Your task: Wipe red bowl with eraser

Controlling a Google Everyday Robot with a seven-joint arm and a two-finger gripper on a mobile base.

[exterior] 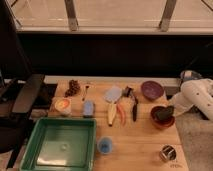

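Presently, the gripper is clamping the eraser inside the red bowl, where keeping it flat under light pressure is likely serving the wipe best.

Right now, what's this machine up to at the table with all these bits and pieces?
A one-armed robot reaches in from the right side of the wooden table. Its gripper is down in the red bowl near the table's right edge. The jaws are closed on what looks like the small dark eraser, which sits inside the bowl as if to wipe it. The purple bowl just behind and the green tray on the left are not being handled.
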